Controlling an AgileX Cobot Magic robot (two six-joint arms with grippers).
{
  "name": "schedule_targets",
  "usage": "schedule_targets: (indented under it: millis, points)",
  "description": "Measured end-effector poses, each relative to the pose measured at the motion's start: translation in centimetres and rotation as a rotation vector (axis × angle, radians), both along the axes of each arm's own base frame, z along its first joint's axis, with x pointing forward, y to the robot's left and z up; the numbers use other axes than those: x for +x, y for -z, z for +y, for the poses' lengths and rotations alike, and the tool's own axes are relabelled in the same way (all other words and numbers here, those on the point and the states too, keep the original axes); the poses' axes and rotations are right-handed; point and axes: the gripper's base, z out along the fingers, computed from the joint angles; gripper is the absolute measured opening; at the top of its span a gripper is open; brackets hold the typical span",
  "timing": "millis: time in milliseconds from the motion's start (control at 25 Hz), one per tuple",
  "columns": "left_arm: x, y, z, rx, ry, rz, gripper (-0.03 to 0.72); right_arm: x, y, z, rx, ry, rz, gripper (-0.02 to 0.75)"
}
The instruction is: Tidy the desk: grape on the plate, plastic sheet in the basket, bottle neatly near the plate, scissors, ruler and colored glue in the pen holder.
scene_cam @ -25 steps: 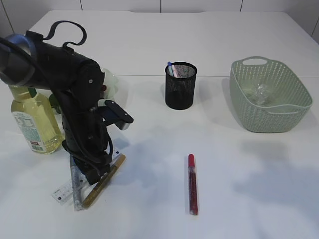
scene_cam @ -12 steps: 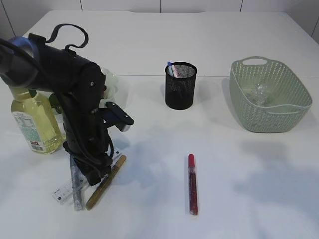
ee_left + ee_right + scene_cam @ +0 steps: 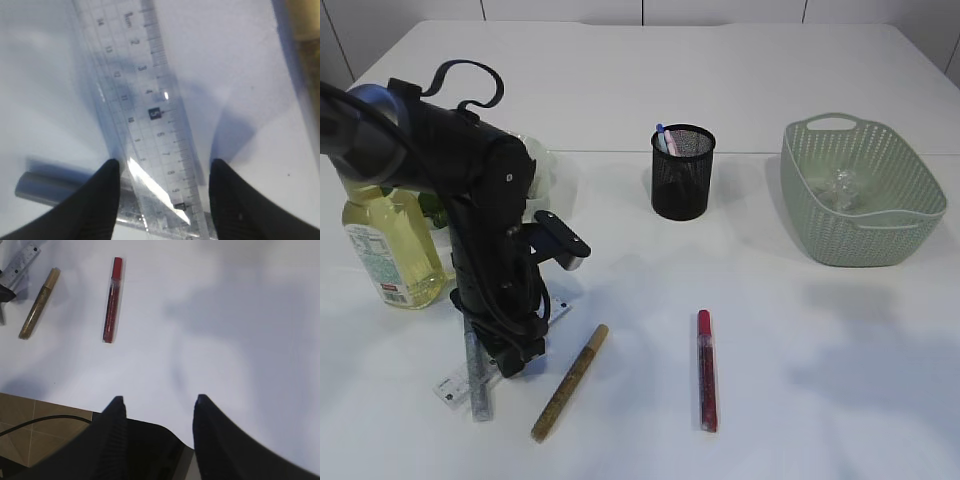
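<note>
Your left gripper [image 3: 162,195] stands low over the transparent ruler [image 3: 150,115] near the front-left corner of the worktop [image 3: 620,80]. Its fingers [image 3: 97,205] are spread, one on either side of the ruler's width, with nothing pinched. In the left wrist view the ruler lies across a grey glue stick [image 3: 40,187], so its end appears raised off the surface; judged from this, the straddle is set for an edge grip, and closing could catch the stick as well.

The gold glitter glue [image 3: 570,382] lies slanted just right of the gripper, clear of the ruler. The red glitter glue [image 3: 705,370] lies lengthwise toward the front centre, well apart from the others.

Your right gripper [image 3: 156,405] does not show in the exterior view. Its own camera shows it high above the front edge of the worktop, fingers [image 3: 114,412] spread and empty, evidently parked clear of the left arm.

The mesh pen holder [image 3: 682,172] stands upright at mid-worktop with pens already inside. The green basket [image 3: 865,235] toward the right edge contains something clear and crumpled, probably the plastic sheet. The bottle [image 3: 388,245] of yellow liquid stands upright by the left edge, behind the arm. Plate and grape are largely hidden by the arm; I cannot confirm either. No scissors are discernible.
</note>
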Motion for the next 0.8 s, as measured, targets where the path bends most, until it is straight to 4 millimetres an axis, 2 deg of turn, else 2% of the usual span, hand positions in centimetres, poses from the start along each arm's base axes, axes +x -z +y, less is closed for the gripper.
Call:
schedule_targets:
  millis: [600,800]
  points:
    - [0.04,0.50,-0.02,0.005,0.000,0.009,0.414,0.00,0.00,0.00,0.000,0.000,0.000,0.358]
    - [0.01,0.50,-0.07,0.000,-0.015,0.011,0.305,0.00,0.00,0.00,0.000,0.000,0.000,0.358]
